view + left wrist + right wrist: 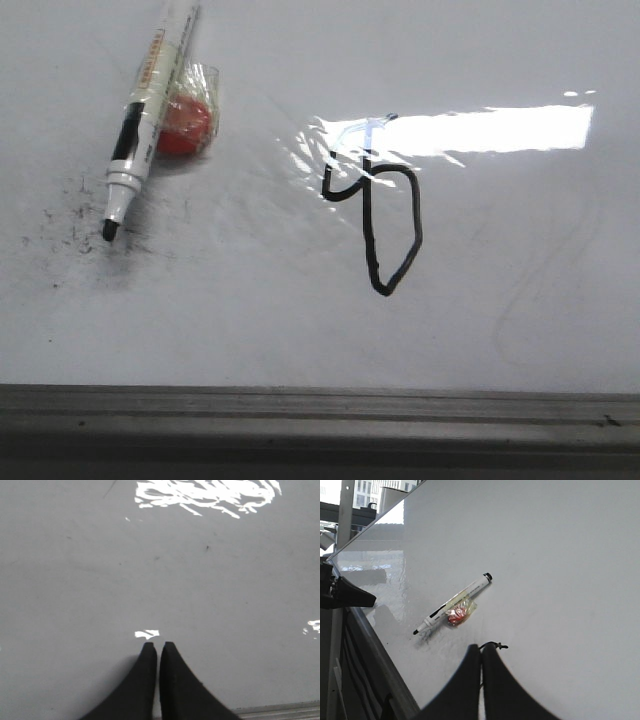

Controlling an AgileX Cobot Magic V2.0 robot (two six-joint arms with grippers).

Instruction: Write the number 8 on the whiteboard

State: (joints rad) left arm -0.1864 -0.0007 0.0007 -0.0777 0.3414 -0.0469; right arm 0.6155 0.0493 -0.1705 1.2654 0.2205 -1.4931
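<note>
The number 8 point(419, 230) is a thick black, misshapen line in the middle of the whiteboard point(250, 330): a small hook joined to a narrow pointed loop. An uncapped black-and-white marker point(146, 120) lies loose on the board at the far left, tip toward the front, with a red lump point(186, 125) taped to it. Neither gripper appears in the front view. My left gripper point(158, 645) is shut and empty over bare board. My right gripper point(481, 648) is shut and empty. A short piece of the black line point(496, 644) shows just past its fingertips. The marker point(455, 605) lies beyond them.
A grey grooved rail point(320, 420) runs along the board's near edge. Dark ink specks point(75, 215) surround the marker tip. A wrinkled glare patch point(470, 130) lies behind the number, with a faint grey curved trace point(540, 270) to the right. A dark gripper-like shape point(347, 596) juts in at the board's edge.
</note>
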